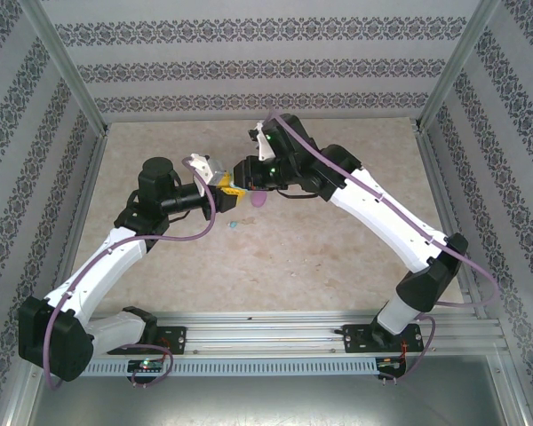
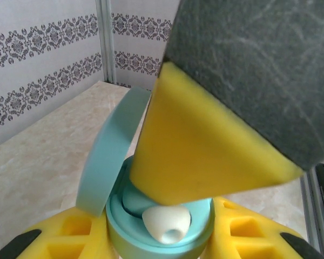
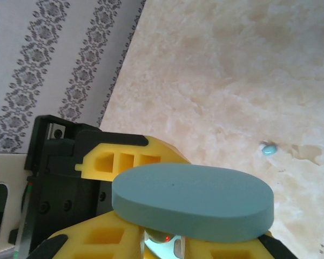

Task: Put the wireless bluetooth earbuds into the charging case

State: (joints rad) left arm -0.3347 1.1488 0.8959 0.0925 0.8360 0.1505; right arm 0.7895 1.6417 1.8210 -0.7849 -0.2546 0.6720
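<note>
My left gripper is shut on the light blue charging case, holding it above the table with its lid swung open to the left. A pale light blue earbud sits in the case's well, its soft tip facing the left wrist camera. My right gripper reaches in from above and is shut on that earbud, one yellow finger resting over it. In the top view both grippers meet at the case. A second light blue earbud lies loose on the table.
A pink-purple item lies on the table just right of the grippers, with the loose blue bud nearer the front. Patterned walls and metal frame posts enclose the beige table.
</note>
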